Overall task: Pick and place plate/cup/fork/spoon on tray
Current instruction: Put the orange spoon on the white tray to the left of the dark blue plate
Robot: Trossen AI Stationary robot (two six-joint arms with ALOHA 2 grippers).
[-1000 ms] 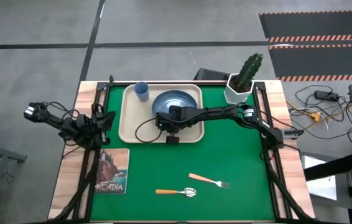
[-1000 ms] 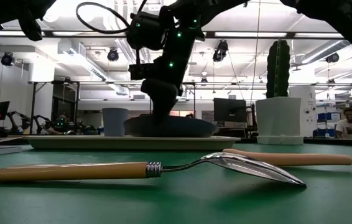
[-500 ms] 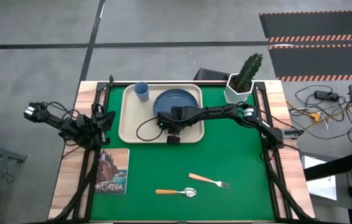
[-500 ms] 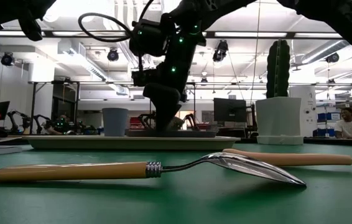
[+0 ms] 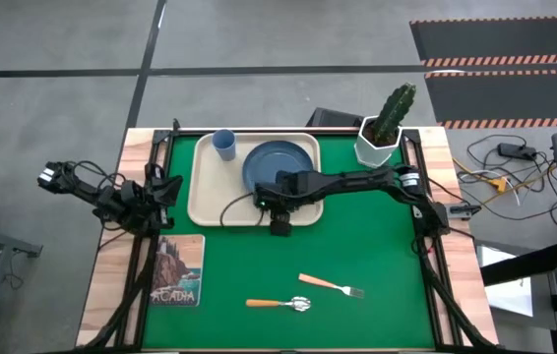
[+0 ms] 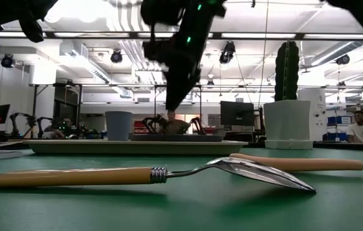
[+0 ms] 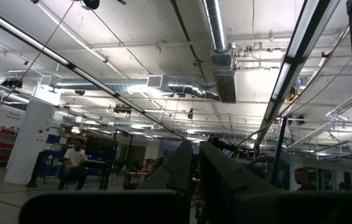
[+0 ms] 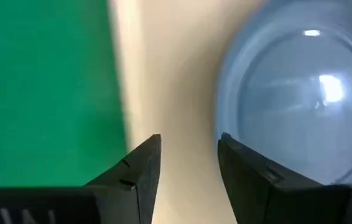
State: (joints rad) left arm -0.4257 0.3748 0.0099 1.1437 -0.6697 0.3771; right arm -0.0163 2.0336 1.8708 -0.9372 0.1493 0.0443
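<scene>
The dark blue plate lies flat on the cream tray, right of the light-blue cup, which stands in the tray's far left corner. My right gripper hangs open above the tray's near strip, just beside the plate's near rim, fingers pointing down and touching nothing. In the low view it is clear above the plate. The fork and the spoon lie on the green mat near the front edge. My left gripper is shut and waits above the table's left edge.
A white pot with a cactus stands at the far right corner of the mat. A picture card lies on the green mat at the near left. Open green mat stretches between the tray and the cutlery.
My right gripper has opened and let go of the plate, which has settled flat onto the tray. The gripper has then risen clear of it and shifted a little toward the table's near edge.
</scene>
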